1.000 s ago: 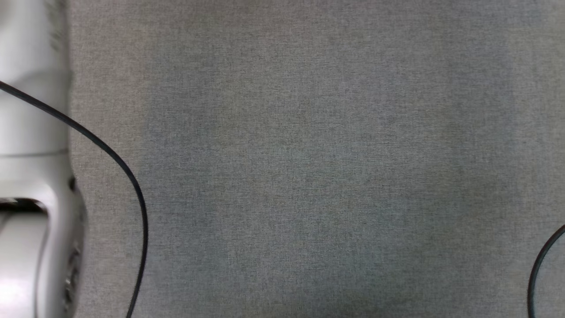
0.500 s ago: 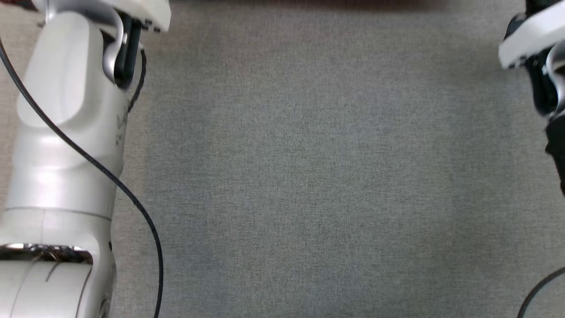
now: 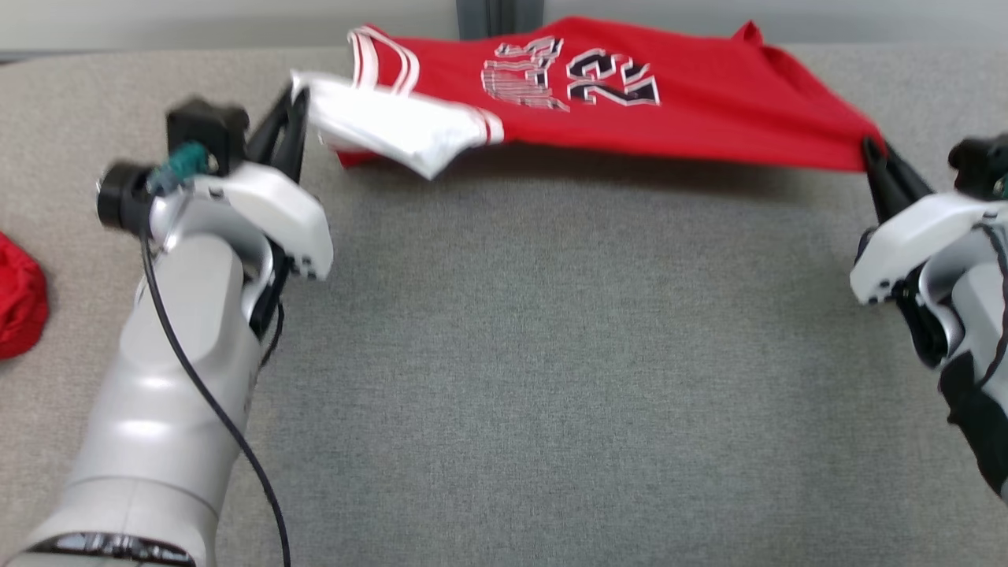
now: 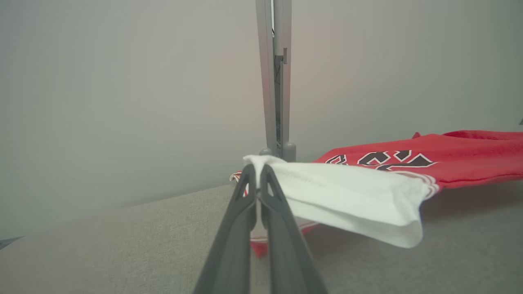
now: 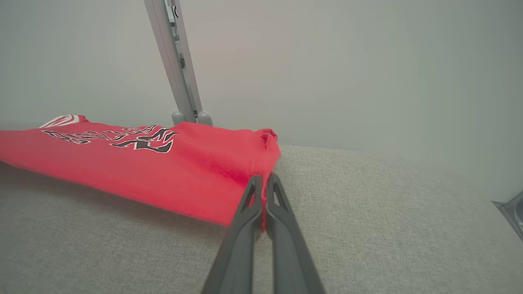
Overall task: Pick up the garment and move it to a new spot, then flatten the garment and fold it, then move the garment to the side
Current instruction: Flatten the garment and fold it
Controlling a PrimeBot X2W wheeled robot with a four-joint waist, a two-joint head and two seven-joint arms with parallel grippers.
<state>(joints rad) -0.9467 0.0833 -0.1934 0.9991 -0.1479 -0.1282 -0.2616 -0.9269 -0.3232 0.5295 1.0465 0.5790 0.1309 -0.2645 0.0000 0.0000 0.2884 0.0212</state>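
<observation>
The garment (image 3: 693,102) is a red jersey with black-and-white lettering and a white sleeve with striped trim. It is stretched between my two grippers just above the grey fabric table (image 3: 551,354), near its far edge. My left gripper (image 3: 298,98) is shut on the white sleeve end (image 4: 347,196). My right gripper (image 3: 869,148) is shut on the red corner at the opposite end (image 5: 245,171). Both grips show close up, left gripper (image 4: 256,168) pinching white cloth and right gripper (image 5: 263,179) pinching red cloth. The garment (image 5: 155,163) sags slightly in the middle.
Another red cloth (image 3: 20,295) lies at the table's left edge. A grey upright post (image 4: 274,77) stands behind the table against a pale wall. A black cable (image 3: 213,409) runs along my left forearm.
The head camera has tilted up, so the whole picture has shifted: the bare table surface gave way to both grippers and the stretched garment at the far edge.
</observation>
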